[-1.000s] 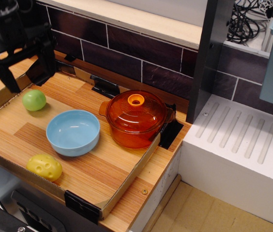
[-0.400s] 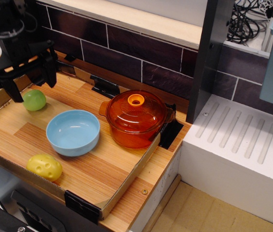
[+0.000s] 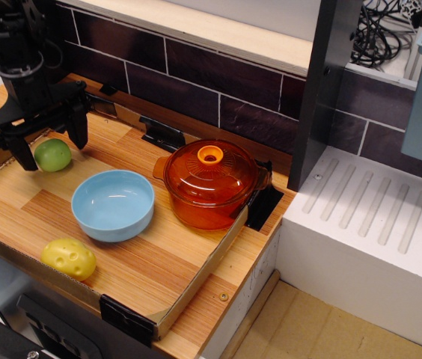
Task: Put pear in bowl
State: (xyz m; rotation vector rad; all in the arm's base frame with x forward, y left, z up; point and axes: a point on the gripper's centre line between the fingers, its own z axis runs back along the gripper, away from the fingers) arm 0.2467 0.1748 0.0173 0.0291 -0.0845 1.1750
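**Gripper down around the pear, jaws spread**

Gripper (image 3: 51, 147): black, at the tray's 10 o'clock corner. Two fingers (image 3: 22, 152) spread wide, one on each side of the pear (image 3: 52, 154). Not closed on it; contact cannot be told from this view.

Pear: light green, sitting on the wooden tray floor between the fingers, at about 10 o'clock from the bowl (image 3: 113, 204) and near it, not touching.

Change: a second ago the gripper sat higher and further toward 11 o'clock, clear of the pear. It has since come down, and the fingers now bracket the fruit. The pear, bowl, pot and yellow piece have not moved.

Bowl: light blue, glossy inside, nothing in it. Orange see-through pot (image 3: 211, 184), lid on, just beside the bowl at its 3 o'clock. Yellow dimpled toy (image 3: 69, 259) at the bowl's 7 o'clock, near the tray's front edge.

Surface: shallow wood-grain tray (image 3: 155, 269) with low cardboard-coloured walls and black corner clips. Behind, a dark tiled wall (image 3: 218, 90) under a pale ledge. At 3 o'clock, a white ribbed drainboard (image 3: 375, 217); a dark upright post (image 3: 323, 90) stands between it and the tray. Tangled cables (image 3: 379, 30) at 1 o'clock.
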